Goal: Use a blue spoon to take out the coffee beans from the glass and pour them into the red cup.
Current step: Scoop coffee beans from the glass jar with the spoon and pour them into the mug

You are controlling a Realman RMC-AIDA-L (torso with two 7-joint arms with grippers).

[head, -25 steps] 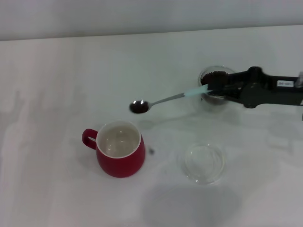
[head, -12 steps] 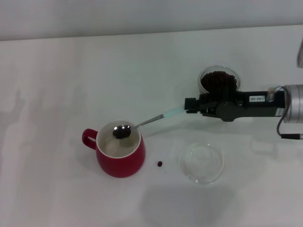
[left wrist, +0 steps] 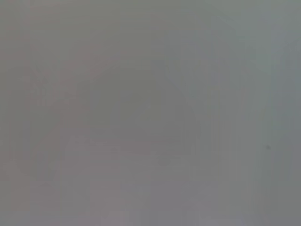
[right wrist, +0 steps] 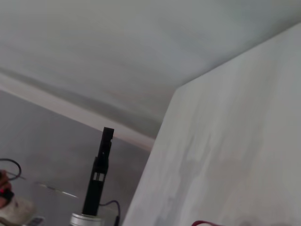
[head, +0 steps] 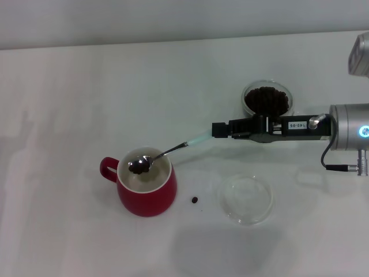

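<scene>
A: Where does the spoon stand?

B: The right gripper is clamped on its pale handle. Half a second ago the bowl hung just above the cup; it has since dropped lower, inside the white mouth, with its beans not yet tipped out.

A: And the source?

B: The glass sits behind the right arm, well apart from the cup and full of beans. One stray bean lies on the table, between the cup and the saucer; it now lies still.

A: What follows from the descent?

B: Transport looks finished; a roll of the wrist would probably pour the load. The left gripper is out of the head view.
</scene>
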